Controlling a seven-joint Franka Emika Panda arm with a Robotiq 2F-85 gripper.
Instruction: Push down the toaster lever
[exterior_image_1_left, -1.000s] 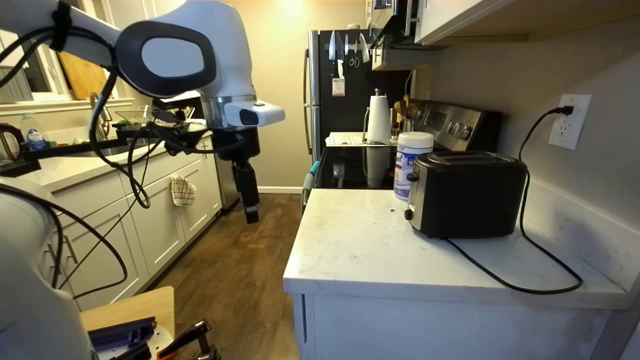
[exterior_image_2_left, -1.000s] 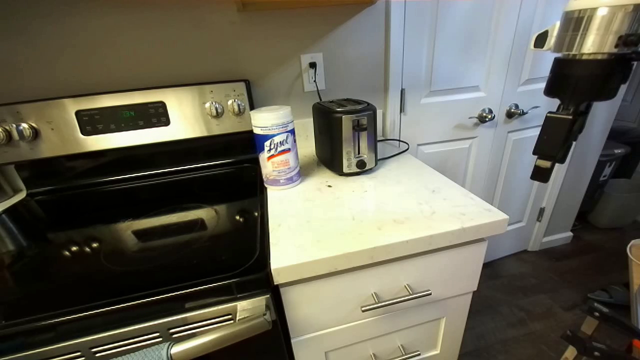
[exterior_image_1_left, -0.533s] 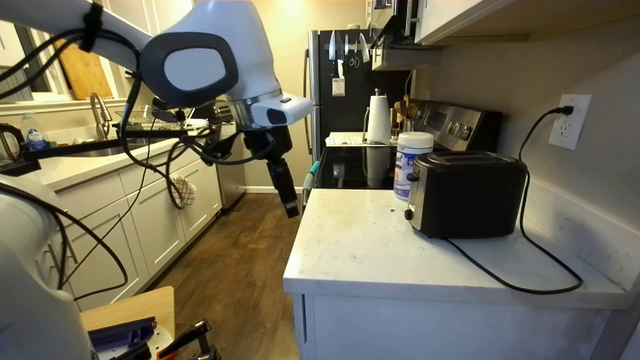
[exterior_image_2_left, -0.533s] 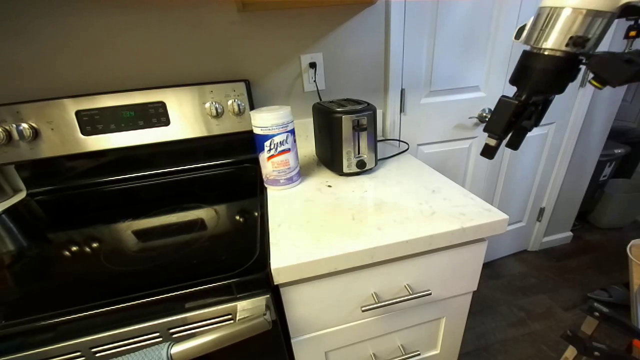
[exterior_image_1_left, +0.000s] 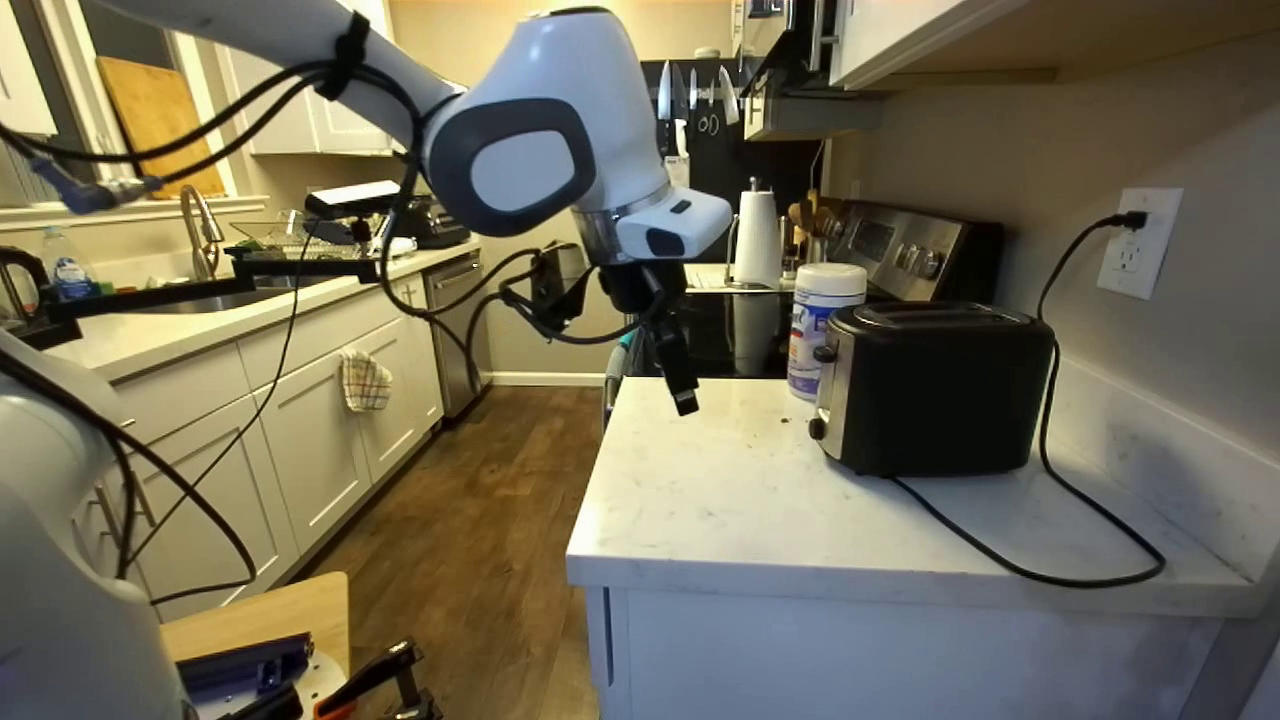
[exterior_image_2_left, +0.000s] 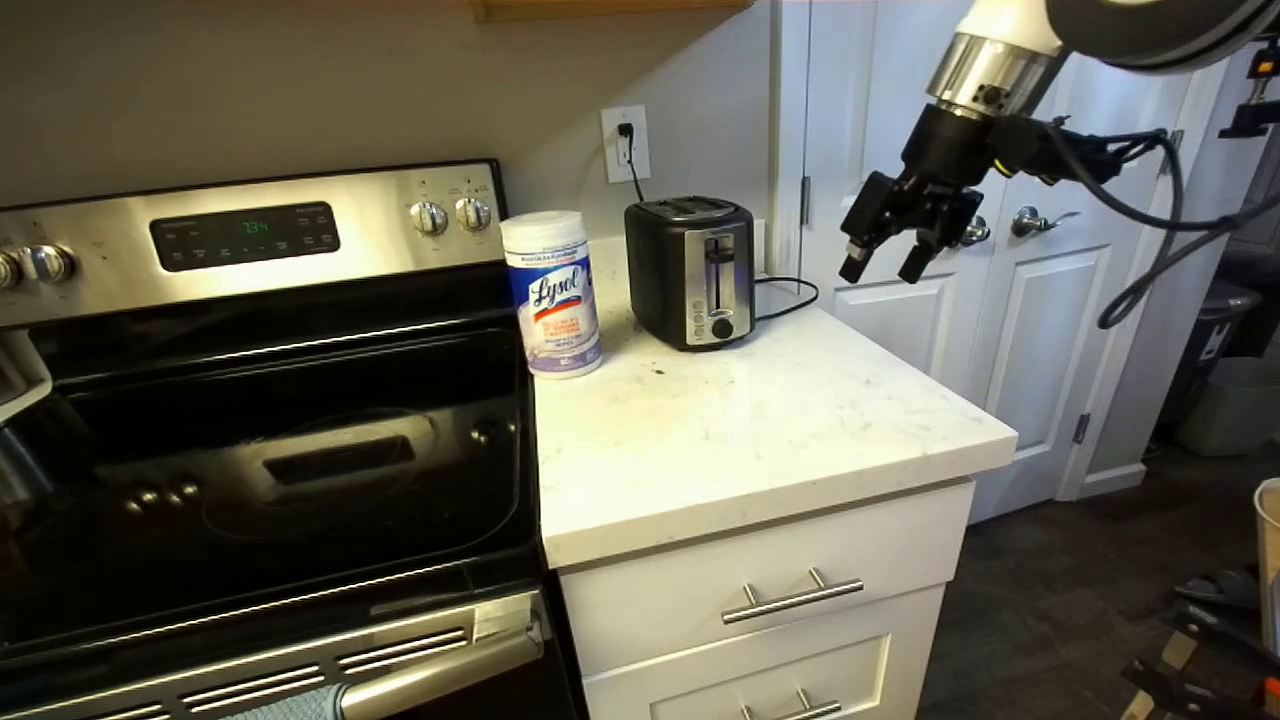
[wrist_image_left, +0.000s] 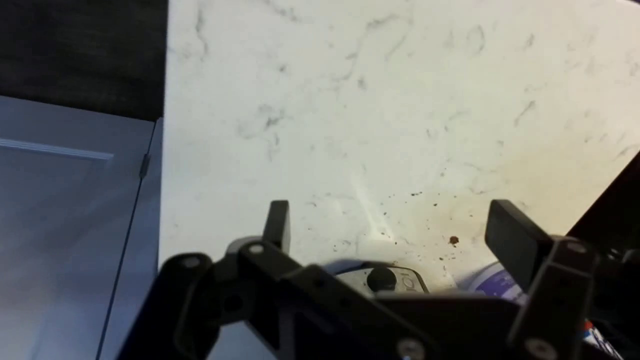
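Observation:
The black toaster (exterior_image_1_left: 945, 395) stands on the white counter, and its steel end face shows in an exterior view (exterior_image_2_left: 695, 285). The toaster lever (exterior_image_2_left: 719, 256) is a small dark tab near the top of the slot in that face; it also shows in profile (exterior_image_1_left: 824, 354). My gripper (exterior_image_2_left: 882, 270) is open and empty. It is in the air in front of the end face, apart from the toaster, tilted with its fingers pointing down (exterior_image_1_left: 686, 403). In the wrist view the open fingers (wrist_image_left: 389, 215) frame bare counter. The toaster's lower face and knob (wrist_image_left: 381, 278) show; the lever is hidden behind the gripper body.
A white container with a blue label (exterior_image_2_left: 555, 300) stands beside the toaster, next to the black stove (exterior_image_2_left: 300, 420). The toaster's black cord (exterior_image_1_left: 1040, 577) loops over the counter (exterior_image_1_left: 720, 520) to the wall outlet (exterior_image_1_left: 1140, 243). Cabinets (exterior_image_1_left: 1000, 50) hang above the toaster.
The arm has swung from over the floor to over the counter, closer to the toaster. The gripper has tilted and turned, so both fingers now show apart. The toaster and lever have not moved.

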